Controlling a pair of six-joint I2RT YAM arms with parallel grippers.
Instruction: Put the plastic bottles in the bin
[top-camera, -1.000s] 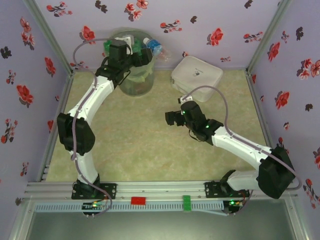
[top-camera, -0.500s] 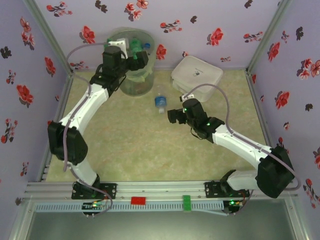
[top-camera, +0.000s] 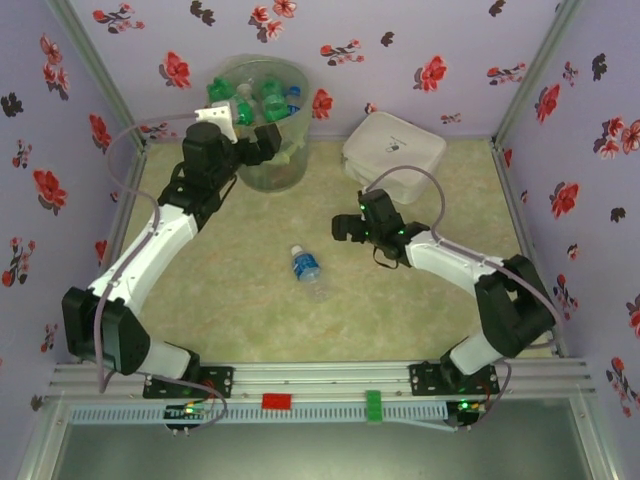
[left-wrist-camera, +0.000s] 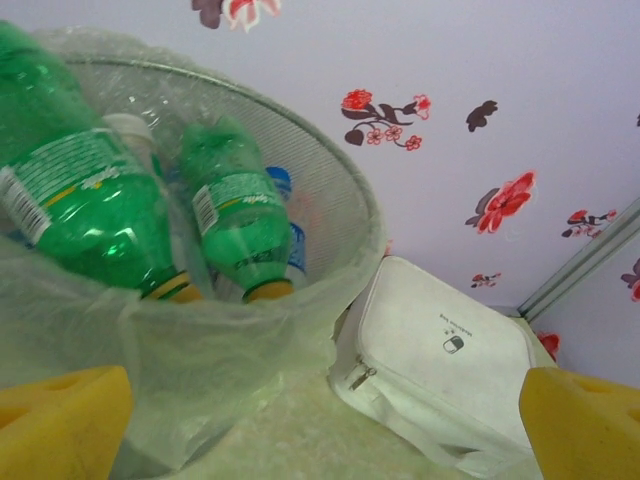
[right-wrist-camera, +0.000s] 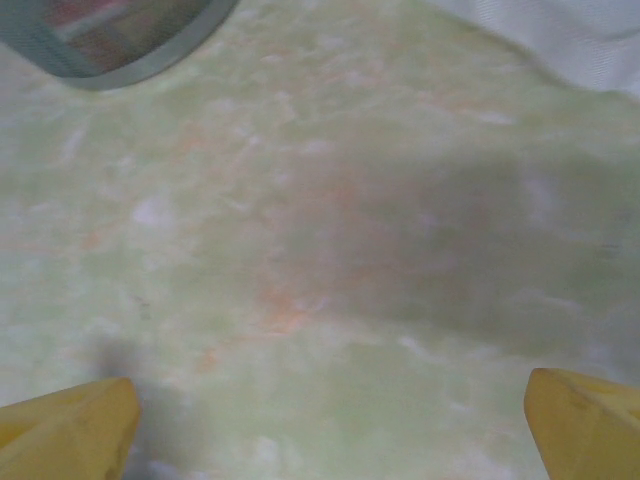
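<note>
Near the middle of the table a lone clear bottle with a blue label lies on its side, at seven o'clock from the right gripper and well apart from the bin, which stands at eleven o'clock heaped with plastic bottles. Both the right gripper and the left gripper, just beside the bin's wall, have fingers spread wide and hold nothing. The right arm looks better placed: it should turn its fingers across the bottle's long axis, close on the labelled middle so it cannot roll, then lift clear of the rim.
</note>
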